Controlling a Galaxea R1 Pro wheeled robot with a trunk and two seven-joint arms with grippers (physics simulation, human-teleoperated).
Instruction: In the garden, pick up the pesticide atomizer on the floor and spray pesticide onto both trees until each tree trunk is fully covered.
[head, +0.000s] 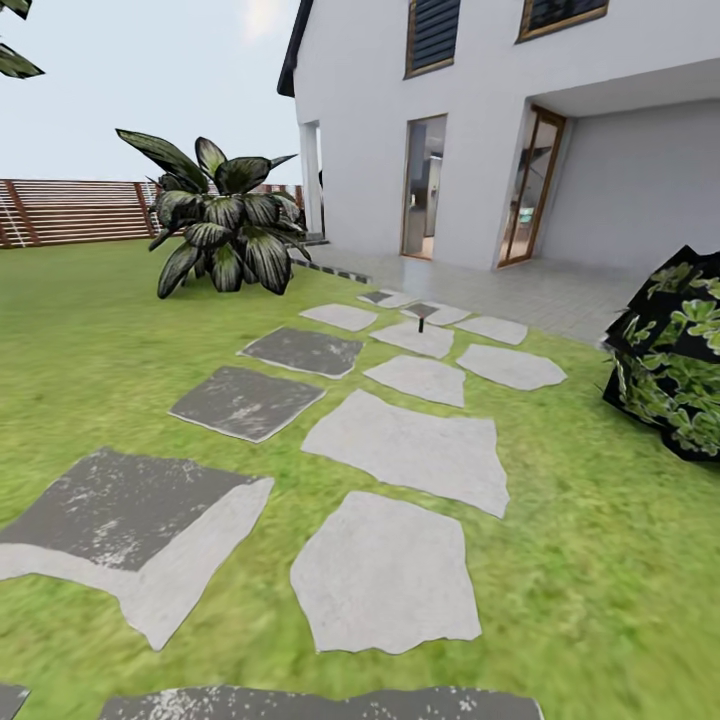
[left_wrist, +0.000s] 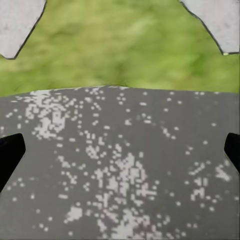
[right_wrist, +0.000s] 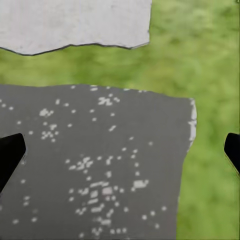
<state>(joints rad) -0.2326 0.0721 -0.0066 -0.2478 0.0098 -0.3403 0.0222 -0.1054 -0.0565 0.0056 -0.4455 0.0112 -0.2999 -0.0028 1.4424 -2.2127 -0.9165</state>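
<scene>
Stone-slab floor (head: 400, 445) crossing green lawn toward a white house (head: 480, 130) — no containers in sight.
Pesticide atomizer (head: 421, 319) stands far ahead on a pale slab near the patio: tiny, dark, long axis upright, nozzle direction too small to tell. Left gripper (left_wrist: 120, 150) and right gripper (right_wrist: 120, 150) hang over dark speckled slabs — fingers spread wide, holding nothing.

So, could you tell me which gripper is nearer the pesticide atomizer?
Right, probably, only just: the pesticide atomizer stands far ahead, slightly right; left gripper and right gripper hang over dark slab, far short.
</scene>
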